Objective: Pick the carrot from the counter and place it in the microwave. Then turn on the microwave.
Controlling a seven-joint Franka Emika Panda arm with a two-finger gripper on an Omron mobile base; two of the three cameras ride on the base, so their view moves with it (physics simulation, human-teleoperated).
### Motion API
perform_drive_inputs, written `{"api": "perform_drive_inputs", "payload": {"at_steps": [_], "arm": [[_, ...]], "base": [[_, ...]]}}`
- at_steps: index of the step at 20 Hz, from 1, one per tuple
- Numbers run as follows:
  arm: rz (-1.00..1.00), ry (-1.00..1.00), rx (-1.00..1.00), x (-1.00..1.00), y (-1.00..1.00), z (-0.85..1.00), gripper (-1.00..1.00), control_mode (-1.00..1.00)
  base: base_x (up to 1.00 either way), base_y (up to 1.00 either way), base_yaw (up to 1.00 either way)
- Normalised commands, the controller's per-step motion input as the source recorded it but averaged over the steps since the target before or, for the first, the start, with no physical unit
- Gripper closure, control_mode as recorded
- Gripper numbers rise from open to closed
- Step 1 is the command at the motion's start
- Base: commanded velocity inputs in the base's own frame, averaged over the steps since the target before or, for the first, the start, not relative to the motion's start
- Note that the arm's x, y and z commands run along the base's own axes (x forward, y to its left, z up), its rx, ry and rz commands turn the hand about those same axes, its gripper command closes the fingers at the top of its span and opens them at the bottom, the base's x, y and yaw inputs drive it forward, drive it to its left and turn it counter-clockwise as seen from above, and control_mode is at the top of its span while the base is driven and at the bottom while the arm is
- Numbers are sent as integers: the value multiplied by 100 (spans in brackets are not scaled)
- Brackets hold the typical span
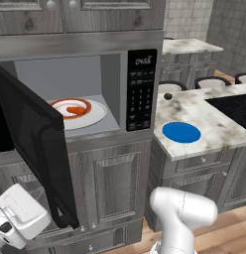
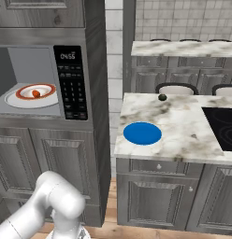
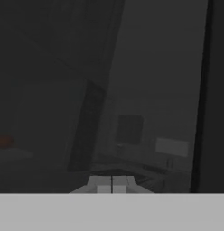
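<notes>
carrot on the plate inside the open microwave, gripper closed and empty

the carrot (image 1: 75, 110) lies on a white plate (image 1: 92, 116) with a red ring, on the grey floor of the microwave (image 1: 140, 89). the left base view shows the microwave's door (image 1: 38, 149) swung wide open toward the camera; the right base view shows the cavity and keypad but not the door. in the hand view the gripper (image 3: 112, 185) sits low with its 2 fingertips pressed together, holding nothing, looking through dark glass (the carrot is a faint orange smear at the left edge). on the counter (image 2: 183, 126) rest a blue plate (image 2: 142, 133) and 1 small dark round object (image 2: 162, 97), well apart from each other, with the black cooktop (image 2: 223, 126) at the right.
</notes>
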Motion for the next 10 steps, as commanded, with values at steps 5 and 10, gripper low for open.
{"api": "perform_drive_inputs", "payload": {"at_steps": [5,10], "arm": [[4,1,0,10,-19,0,100,-100],[4,2,0,10,-22,0,100,-100]], "base": [[0,0,0],[0,0,0]]}}
